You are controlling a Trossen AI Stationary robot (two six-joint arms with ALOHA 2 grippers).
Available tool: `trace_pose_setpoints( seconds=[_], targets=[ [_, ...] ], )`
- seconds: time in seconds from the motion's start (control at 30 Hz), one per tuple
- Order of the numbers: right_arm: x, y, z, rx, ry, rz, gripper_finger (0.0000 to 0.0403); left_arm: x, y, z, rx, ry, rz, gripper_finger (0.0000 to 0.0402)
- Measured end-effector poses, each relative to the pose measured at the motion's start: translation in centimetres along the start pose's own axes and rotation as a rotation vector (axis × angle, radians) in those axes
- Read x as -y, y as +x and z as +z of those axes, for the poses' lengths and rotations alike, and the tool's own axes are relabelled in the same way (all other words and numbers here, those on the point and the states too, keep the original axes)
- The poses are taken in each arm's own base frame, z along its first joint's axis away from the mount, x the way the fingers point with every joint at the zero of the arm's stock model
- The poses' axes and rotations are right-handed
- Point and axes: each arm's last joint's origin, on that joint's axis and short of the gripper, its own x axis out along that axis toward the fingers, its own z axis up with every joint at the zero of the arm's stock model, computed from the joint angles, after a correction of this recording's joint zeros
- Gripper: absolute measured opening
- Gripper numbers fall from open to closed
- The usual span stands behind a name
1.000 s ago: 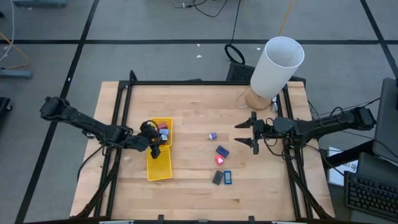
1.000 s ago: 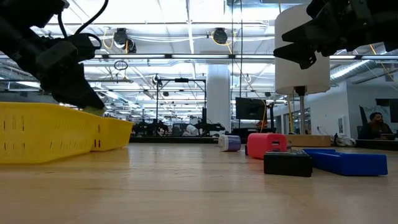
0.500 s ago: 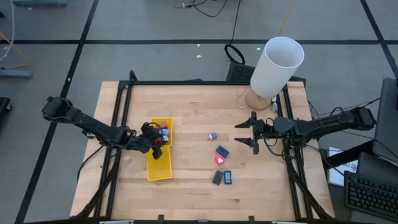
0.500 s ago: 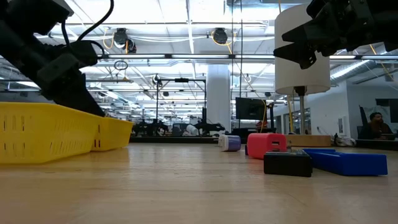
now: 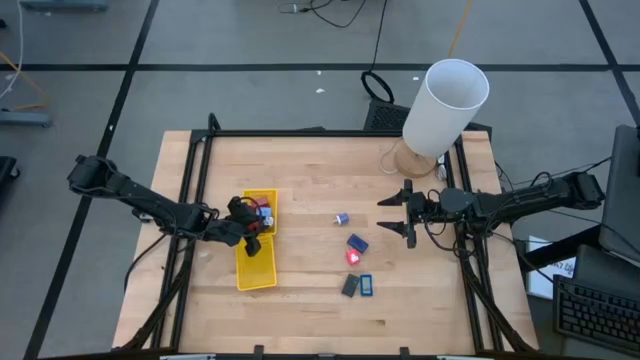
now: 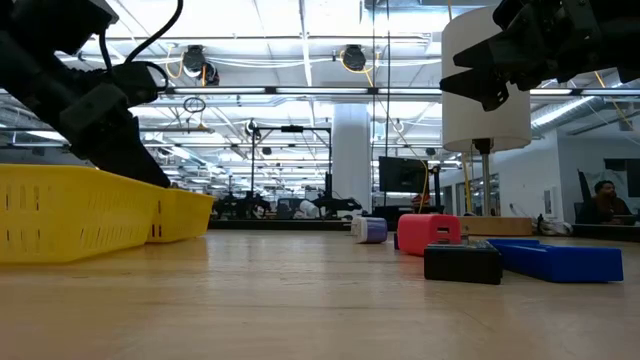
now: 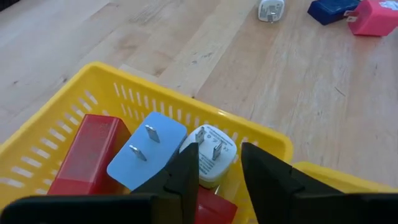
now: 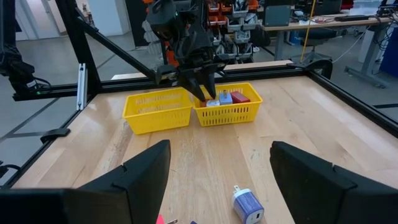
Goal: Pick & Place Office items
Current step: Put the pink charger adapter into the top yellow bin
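The yellow tray (image 5: 257, 240) lies left of centre. Its far compartment (image 7: 261, 134) holds a red plug (image 7: 87, 155), a blue one (image 7: 146, 152), a white-and-pale-green one (image 7: 211, 155) and another red piece (image 7: 214, 205). My left gripper (image 7: 221, 168) hangs over that compartment, slanting down. Its fingers are a narrow gap apart with nothing between them. On the bare table lie a lilac plug (image 5: 342, 218), a blue piece (image 5: 357, 242), a red piece (image 5: 353, 257), a dark grey flat piece (image 5: 349, 285) and a blue flat piece (image 5: 366, 285). My right gripper (image 5: 400, 212) waits open, above the table to their right.
A big white cylinder (image 5: 445, 105) stands on a round wooden base at the table's far right corner. A black frame (image 5: 320, 131) runs round the table top. The tray's near compartment (image 5: 255, 268) holds nothing that shows. Bare wood lies between the tray and the loose pieces.
A greenish piece showed at my left gripper's tips, just above the tray's wall. It shows there no more. The gripper has dipped slightly into the far compartment. My right arm has kept still.
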Motion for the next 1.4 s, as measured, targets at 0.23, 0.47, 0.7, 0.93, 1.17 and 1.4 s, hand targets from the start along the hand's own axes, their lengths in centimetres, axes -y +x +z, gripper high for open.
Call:
trace_pose_setpoints(
  seconds=[0.23,0.47,0.7,0.93,1.17,1.4],
  targets=[
    [0.0,0.0,0.0,-0.001,0.000,0.000,0.0263,0.0,-0.3,0.3,0.017,0.019,-0.021,0.0098],
    [0.0,0.0,0.0,-0.001,-0.001,-0.001,0.0263,-0.3,-2.0,1.6,0.117,0.017,-0.079,0.0103],
    [0.0,0.1,-0.1,-0.004,-0.001,-0.003,0.0263,-0.5,-4.0,3.3,0.265,-0.041,-0.193,0.0098],
    [0.0,0.9,-0.9,-0.064,-0.007,-0.005,0.0263,0.2,-4.7,4.5,0.371,0.005,-0.345,0.0098],
    [-0.9,3.0,-3.2,-0.178,0.041,0.024,0.0263,0.5,-4.2,4.4,0.352,0.023,-0.352,0.0097],
    [-4.1,6.2,-3.6,-0.371,-0.028,0.108,0.0263,0.9,-3.4,4.1,0.322,0.039,-0.335,0.0097]
  ],
)
